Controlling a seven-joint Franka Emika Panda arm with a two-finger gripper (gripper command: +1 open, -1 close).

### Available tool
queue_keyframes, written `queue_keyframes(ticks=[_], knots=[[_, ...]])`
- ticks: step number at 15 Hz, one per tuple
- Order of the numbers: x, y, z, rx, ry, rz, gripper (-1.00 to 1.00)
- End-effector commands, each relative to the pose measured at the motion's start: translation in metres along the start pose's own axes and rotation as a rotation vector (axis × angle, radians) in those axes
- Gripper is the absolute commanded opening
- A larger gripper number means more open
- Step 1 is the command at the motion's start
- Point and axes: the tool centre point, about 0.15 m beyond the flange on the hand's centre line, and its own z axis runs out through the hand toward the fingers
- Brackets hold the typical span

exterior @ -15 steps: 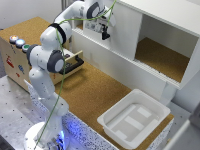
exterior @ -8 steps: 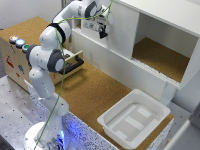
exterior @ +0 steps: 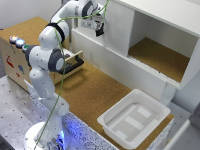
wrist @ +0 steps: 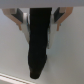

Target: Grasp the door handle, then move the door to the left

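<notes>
- Reaching up to the cabinet, the arm puts its gripper against the door, which covers the opening's left half in the exterior view.
- In the wrist view, the dark handle runs between the two fingers, held in their grasp.
- Fingers sit closed on the handle.
- Judged: sliding step, door already partly slid to the left.

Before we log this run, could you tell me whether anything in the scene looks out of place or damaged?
Nothing stands out. The door stands upright in the cabinet, the gripper is at its handle, and the tub sits flat and undamaged. A drawer stands open, nothing spilled.
</notes>
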Motion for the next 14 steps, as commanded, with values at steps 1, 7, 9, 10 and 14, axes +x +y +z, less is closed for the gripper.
queue_keyframes(ticks=[1, 7, 9, 10, 14], knots=[[0.039, -0.028, 0.046, -0.067, 0.026, -0.091, -1.00], [0.037, -0.032, 0.035, -0.066, 0.033, -0.085, 1.00], [0.033, -0.026, 0.026, -0.060, 0.035, -0.067, 1.00], [0.029, -0.022, 0.022, -0.051, 0.024, -0.058, 1.00], [0.011, -0.014, 0.013, -0.034, -0.006, -0.058, 1.00]])
